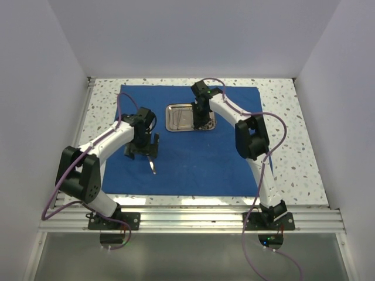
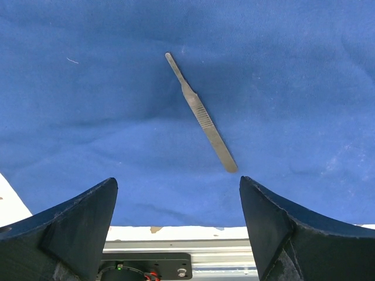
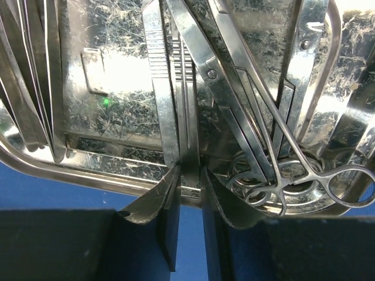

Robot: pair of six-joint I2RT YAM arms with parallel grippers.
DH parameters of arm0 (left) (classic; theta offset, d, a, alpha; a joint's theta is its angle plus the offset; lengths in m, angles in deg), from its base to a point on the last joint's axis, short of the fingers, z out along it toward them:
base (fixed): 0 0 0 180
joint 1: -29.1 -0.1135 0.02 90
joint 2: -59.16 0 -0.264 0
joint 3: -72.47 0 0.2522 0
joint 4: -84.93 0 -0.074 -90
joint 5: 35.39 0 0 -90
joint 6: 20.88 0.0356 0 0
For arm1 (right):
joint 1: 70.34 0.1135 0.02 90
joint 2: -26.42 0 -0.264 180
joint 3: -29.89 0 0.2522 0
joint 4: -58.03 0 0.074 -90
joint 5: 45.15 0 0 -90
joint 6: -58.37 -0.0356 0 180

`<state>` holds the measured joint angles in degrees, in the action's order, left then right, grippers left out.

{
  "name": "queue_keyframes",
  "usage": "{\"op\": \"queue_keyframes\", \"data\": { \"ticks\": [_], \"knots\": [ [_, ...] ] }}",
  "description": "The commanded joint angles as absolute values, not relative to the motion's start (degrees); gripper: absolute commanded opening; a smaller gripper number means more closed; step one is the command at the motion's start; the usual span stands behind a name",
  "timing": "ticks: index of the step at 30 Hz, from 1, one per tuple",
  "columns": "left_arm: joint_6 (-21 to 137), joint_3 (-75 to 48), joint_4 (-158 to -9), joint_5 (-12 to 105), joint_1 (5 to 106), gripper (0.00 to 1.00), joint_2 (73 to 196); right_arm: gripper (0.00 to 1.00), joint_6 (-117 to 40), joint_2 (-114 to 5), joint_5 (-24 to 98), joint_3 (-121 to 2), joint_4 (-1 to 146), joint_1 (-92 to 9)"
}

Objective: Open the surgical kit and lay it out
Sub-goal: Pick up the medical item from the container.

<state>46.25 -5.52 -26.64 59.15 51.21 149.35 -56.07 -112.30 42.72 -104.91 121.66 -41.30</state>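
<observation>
Here, at the left, the left gripper [image 2: 177, 181] hangs over the left half of the royal-blue cloth [image 1: 193, 167], its jaws standing wide apart with nothing between them. Just beyond its fingertips a slim silver handle [image 2: 201, 112] lies flat and slanted on the cloth, toward the near edge and touching nothing else. The cloth is spread open and covers most of the speckled table [image 1: 293, 134].

Toward the middle, the small steel tray [image 1: 171, 117] sits on the far half of the cloth, about midway across its width. It holds a crowd of thin instruments, among them ring-handled scissors [image 3: 275, 175] lying against its near rim.

At the right, the right gripper [image 3: 190, 171] reaches down into the right part of the tray. Its jaws are drawn narrow on either side of a thin flat instrument [image 3: 186, 111] at the near rim. Whether they actually pinch it I cannot tell.
</observation>
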Motion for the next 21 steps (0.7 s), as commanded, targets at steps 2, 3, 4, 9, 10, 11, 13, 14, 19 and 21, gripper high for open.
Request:
{"op": "queue_keyframes", "data": {
  "ticks": [2, 3, 4, 9, 10, 11, 13, 14, 19, 21],
  "knots": [
    [48.4, -5.3, -28.6, 58.6, 50.2, 0.88, 147.3, 0.2, -56.2, -116.7, 42.3, -105.9, 127.6, -40.4],
    [48.6, -5.4, -28.6, 58.7, 50.1, 0.89, 147.3, 0.17, -56.2, -117.4, 42.6, -106.7, 127.9, -40.4],
    [48.7, -5.5, -28.5, 58.7, 50.0, 0.88, 147.4, 0.1, -56.2, -117.7, 42.7, -107.2, 128.1, -40.2],
    [49.1, -6.2, -28.5, 58.5, 49.7, 0.88, 148.1, 0.0, -56.1, -118.0, 42.4, -110.1, 129.6, -40.3],
    [49.1, -6.3, -28.5, 58.5, 49.7, 0.88, 148.2, 0.0, -56.0, -117.3, 42.2, -110.5, 129.8, -40.4],
    [49.2, -6.6, -28.5, 58.5, 49.7, 0.88, 148.3, 0.0, -55.8, -116.8, 42.1, -111.0, 130.0, -40.4],
    [49.2, -6.9, -28.6, 58.4, 49.7, 0.88, 148.5, 0.0, -55.8, -114.9, 41.9, -112.4, 130.3, -40.3],
    [49.2, -6.9, -28.7, 58.3, 49.7, 0.88, 148.7, 0.0, -55.8, -114.3, 41.7, -112.7, 130.2, -40.3],
    [49.0, -7.7, -29.0, 57.8, 49.7, 0.88, 149.2, 0.0, -56.5, -109.6, 41.3, -114.7, 130.3, -40.3],
    [48.9, -7.8, -29.1, 57.6, 49.7, 0.88, 149.2, 0.0, -57.1, -107.4, 41.2, -114.9, 130.2, -40.3]
  ]
}}
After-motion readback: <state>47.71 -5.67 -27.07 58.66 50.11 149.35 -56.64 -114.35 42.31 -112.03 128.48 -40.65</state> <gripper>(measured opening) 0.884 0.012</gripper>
